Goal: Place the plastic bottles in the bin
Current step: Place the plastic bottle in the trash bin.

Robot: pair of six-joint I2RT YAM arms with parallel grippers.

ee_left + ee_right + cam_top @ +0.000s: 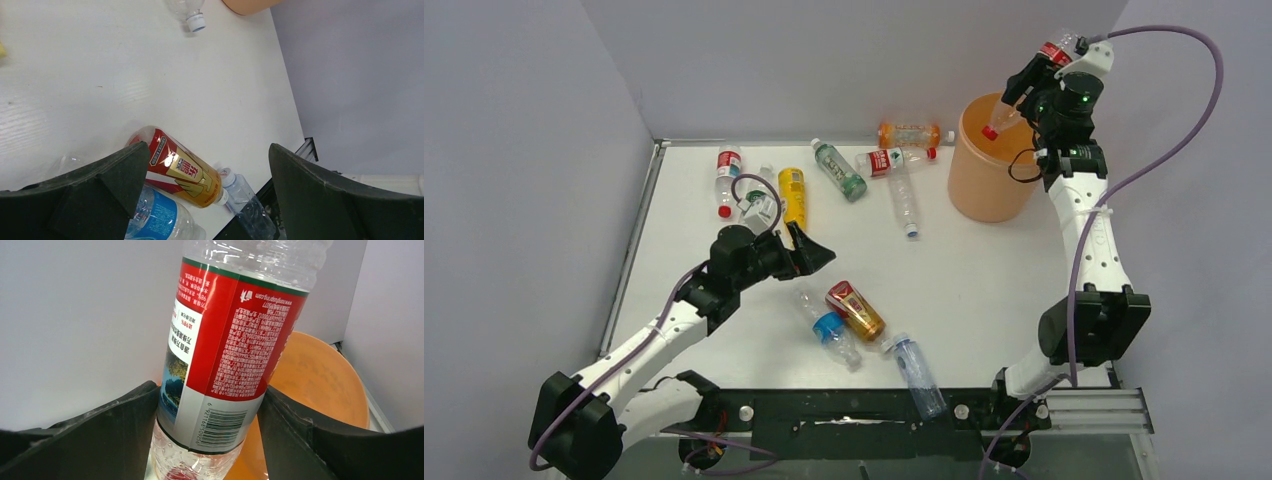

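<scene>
1. The right end effector (1027, 88) is raised at the far right of the bench (984, 280). It pinches a red-label bottle (1054, 50) around the middle.
2. In the right wrist view, the two dark fingers (125, 425) press on either side of the red-label bottle (225, 340), just at its barcode.
3. The held bottle is tilted, with its red cap pointing down below the end effector and over the mouth of the bin (984, 185).
4. The bin is a round peach-orange bucket standing upright directly beneath the right end effector. Its inner wall (320, 380) shows behind the bottle.
5. The left end effector (814, 250) hovers well above the middle of the bench with its fingers spread wide and nothing between them.
6. Just ahead of it lies a red-gold bottle (855, 310) on its side, seen between the open fingers (100, 185) in the left wrist view (180, 172).
7. A blue-label bottle (829, 328) lies touching the red-gold one, and a clear bottle (916, 372) rests beyond them at the near bench edge.
8. Behind the left end effector, toward the far wall, more bottles lie scattered. They are a yellow bottle (793, 197), a green-label bottle (839, 169), an orange bottle (909, 134) and a blue-capped bottle (905, 200).
</scene>
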